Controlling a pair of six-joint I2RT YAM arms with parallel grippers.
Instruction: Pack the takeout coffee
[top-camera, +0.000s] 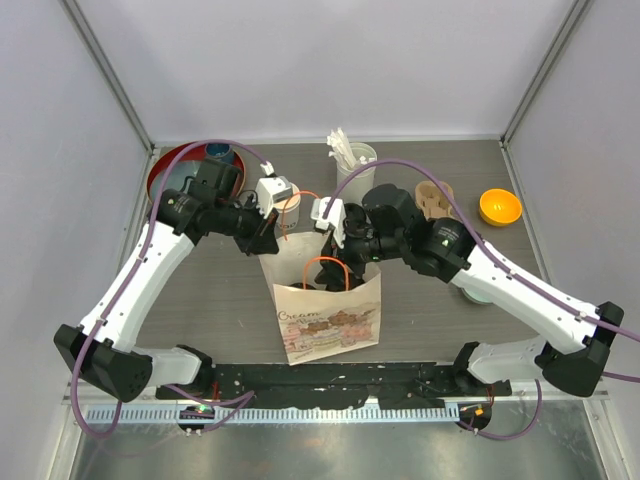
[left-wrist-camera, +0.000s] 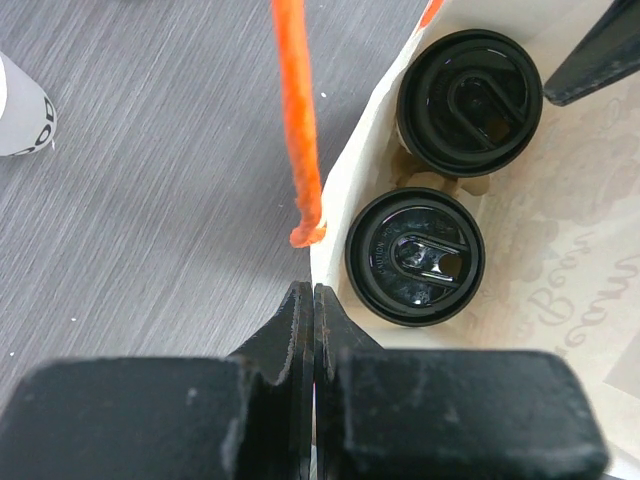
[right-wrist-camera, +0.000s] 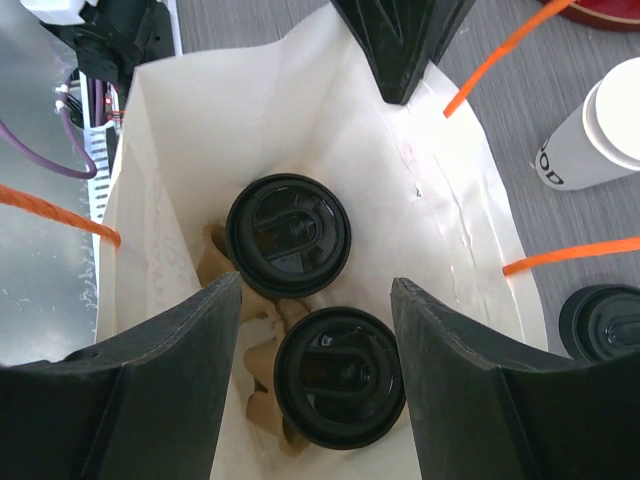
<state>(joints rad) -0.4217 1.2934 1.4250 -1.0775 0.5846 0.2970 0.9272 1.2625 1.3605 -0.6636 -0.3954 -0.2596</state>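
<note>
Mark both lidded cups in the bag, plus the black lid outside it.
upper lidded cup (right-wrist-camera: 288, 235): right wrist view, lid centre.
lower lidded cup (right-wrist-camera: 340, 375): right wrist view, lid centre.
outside black lid (right-wrist-camera: 606, 322): right wrist view, lid top.

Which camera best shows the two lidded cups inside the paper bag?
The right wrist view: it looks straight down on both lidded cups in the paper bag. The left wrist view shows them off-centre; the top view hardly shows them.
</note>
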